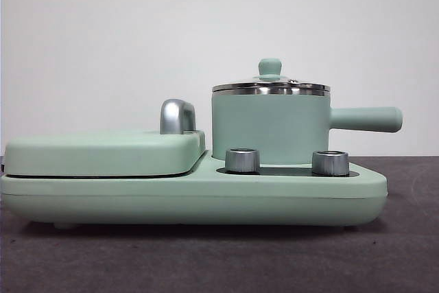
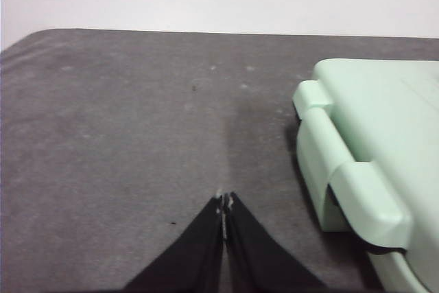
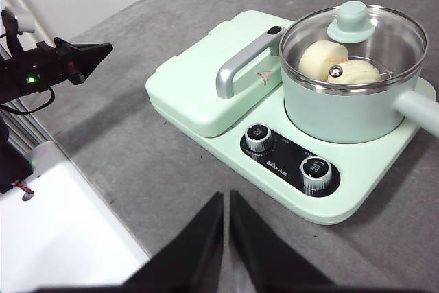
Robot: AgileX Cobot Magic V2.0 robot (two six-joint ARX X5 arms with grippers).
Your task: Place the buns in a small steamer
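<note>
The small steamer [image 1: 271, 125] [image 3: 350, 104] is a mint green pot with a long side handle, standing on the green cooker base with its glass lid [image 3: 353, 32] on. Through the lid I see two white buns [image 3: 339, 63] lying inside. My right gripper [image 3: 226, 200] hovers shut and holds nothing, over the grey table in front of the cooker's knobs. My left gripper [image 2: 224, 200] is shut and holds nothing, low over the table beside the cooker's griddle end; it also shows as a black tip [image 3: 92, 53] in the right wrist view.
The flat griddle lid [image 1: 103, 152] [image 3: 212, 80] with a chrome handle [image 1: 177, 116] is closed beside the pot. Two steel knobs [image 1: 242, 160] [image 1: 330, 162] sit on the base's front. A white surface [image 3: 62, 231] borders the grey table edge.
</note>
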